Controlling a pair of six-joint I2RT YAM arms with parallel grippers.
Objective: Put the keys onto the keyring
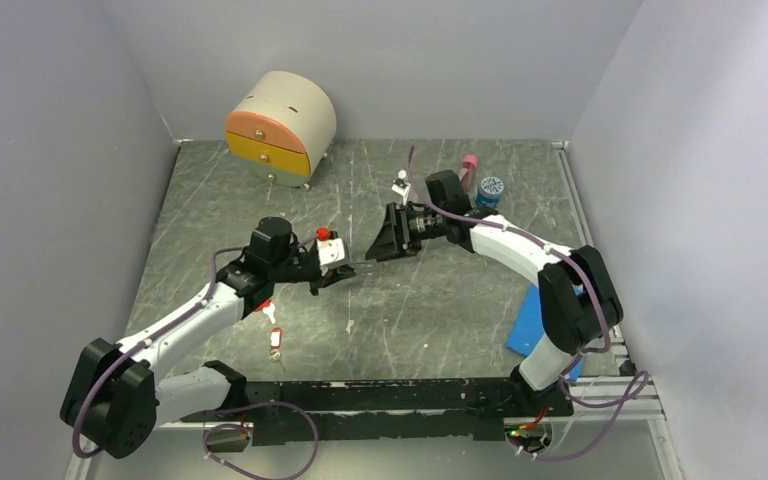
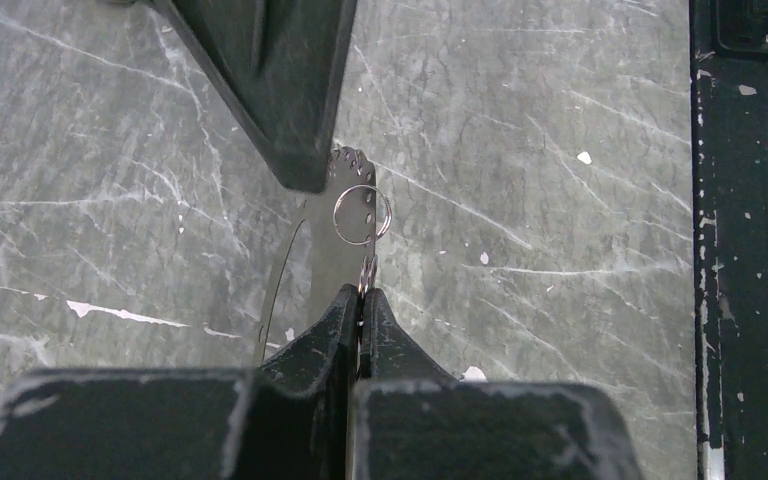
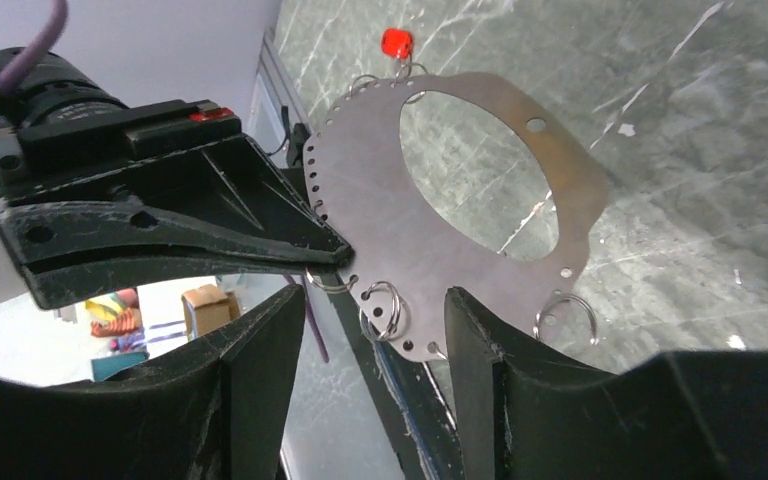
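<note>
Where the two arms meet above the middle of the table (image 1: 440, 320), the keyring (image 3: 360, 190) hangs in the air between them: a thin flat metal piece with a wide oval opening and a row of small holes along its rim. The left gripper (image 2: 362, 297) has its fingers pressed together on that rim, beside a small wire ring (image 2: 336, 213) threaded through one hole. The right gripper (image 3: 375, 305) faces it with fingers partly open. The keyring's lower edge sits in the gap between them, and I cannot tell whether either finger touches it. More small rings hang along that lower edge. Two keys (image 1: 276, 342) with red tags lie flat on the table by the left arm, between it and the black rail (image 1: 410, 392) at the near edge, well apart from the keyring. A rounded drawer box (image 1: 280, 125) stands in the far left corner. A pink bottle (image 1: 470, 165) and a blue-lidded jar (image 1: 490, 187) stand behind the right arm, near the back wall.
</note>
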